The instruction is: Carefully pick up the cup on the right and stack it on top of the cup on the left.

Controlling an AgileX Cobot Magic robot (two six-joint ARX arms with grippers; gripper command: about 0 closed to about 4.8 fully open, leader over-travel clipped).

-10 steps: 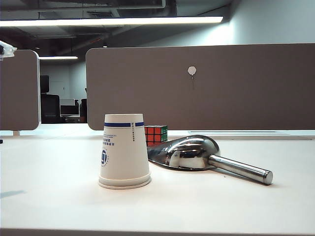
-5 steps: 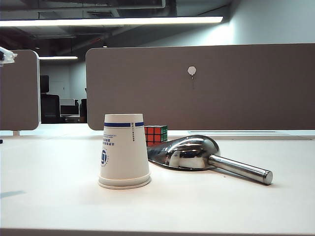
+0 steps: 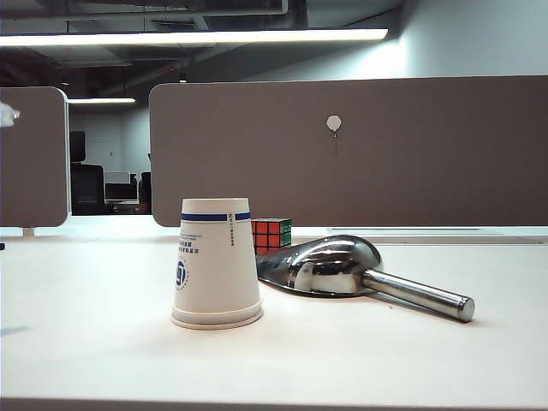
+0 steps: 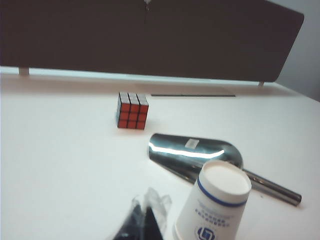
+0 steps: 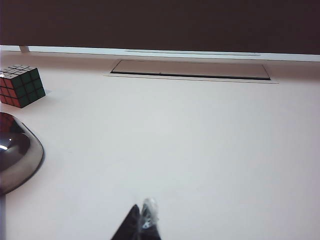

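The left gripper [image 4: 142, 222] shows in its wrist view only as dark fingertips wrapped in clear film; they appear pressed together with nothing between them, and nothing is held. Just beside it, toward three o'clock in that picture, stands the paper cup [image 4: 212, 210], upside down on its rim, white with a blue band near its closed base. The right gripper [image 5: 141, 224] is likewise pinched shut on nothing, hovering over bare table [image 5: 200, 145], well apart from the cup.

In the exterior view the cup [image 3: 216, 264] sits at about seven o'clock from the picture's middle. Only one cup outline can be seen in any view; whether it is a single cup or a nested pair cannot be told. At three o'clock from it lies a metal scoop [image 3: 342, 265], its bowl close behind the cup and its handle running away to four o'clock. A puzzle cube [image 3: 271, 233] rests behind, between cup and scoop.

The cup is likely very light, thin-walled and easily crushed, with a smooth tapered side that could slip upward out of a pinch. A soft grip across the wall near the stiffer closed base, jaws opened wide first, looks the safest hold.
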